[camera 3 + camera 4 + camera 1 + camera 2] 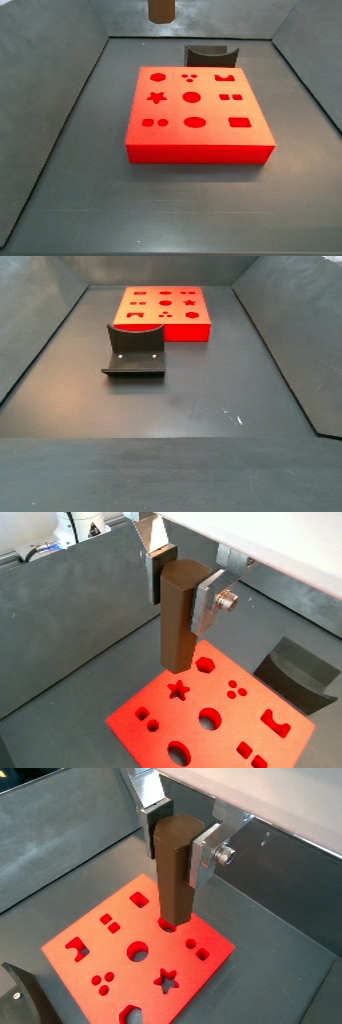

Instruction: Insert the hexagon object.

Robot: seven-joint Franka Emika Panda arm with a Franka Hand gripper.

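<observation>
My gripper [181, 592] is shut on the hexagon object [178, 632], a long brown peg that hangs upright between the silver fingers, as both wrist views show [175, 888]. The gripper [178, 846] holds it high above the red block [183, 712]. In a side view only the peg's lower end [160, 10] shows, at the frame's upper edge, beyond the block [201, 153]. The block's upper face has several shaped holes, among them a hexagon hole [206, 665] close to the peg's lower end in that view. The gripper is out of view in a side view that shows the block [167, 331].
The dark fixture [207, 52] stands on the floor right behind the red block, and in a side view [134, 351] in front of it. It also shows in both wrist views [301, 672] [27, 998]. Grey walls enclose the floor.
</observation>
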